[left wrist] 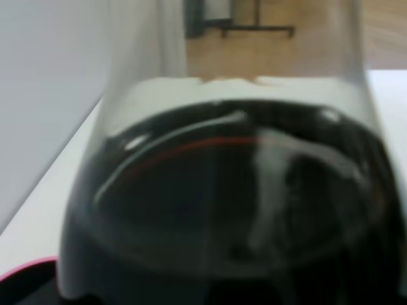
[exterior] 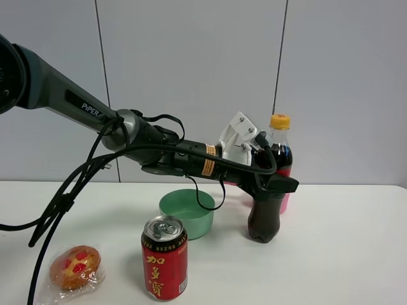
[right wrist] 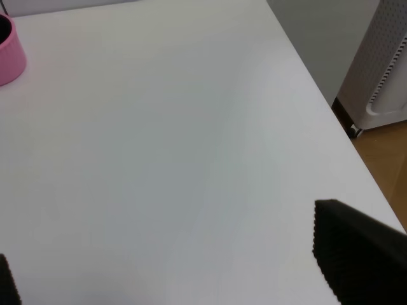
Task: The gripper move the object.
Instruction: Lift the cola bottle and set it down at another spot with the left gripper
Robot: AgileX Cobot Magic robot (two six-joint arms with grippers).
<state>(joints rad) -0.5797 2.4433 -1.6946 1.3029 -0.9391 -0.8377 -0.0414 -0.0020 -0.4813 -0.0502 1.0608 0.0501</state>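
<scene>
The tall cola bottle with a yellow-orange cap and red label stands on the white table at right of centre. My left gripper reaches across from the left, and its black jaws are closed around the bottle's waist. In the left wrist view the dark bottle fills the frame, very close; the jaws are hidden there. My right gripper is open and empty above bare table; it is out of the exterior high view. Only its two black fingertips show, at the frame's edges.
A green bowl sits left of the bottle. A red can stands in front of the bowl. A wrapped bun lies at front left. A pink cup stands just behind the bottle, also in the right wrist view. The table edge is nearby.
</scene>
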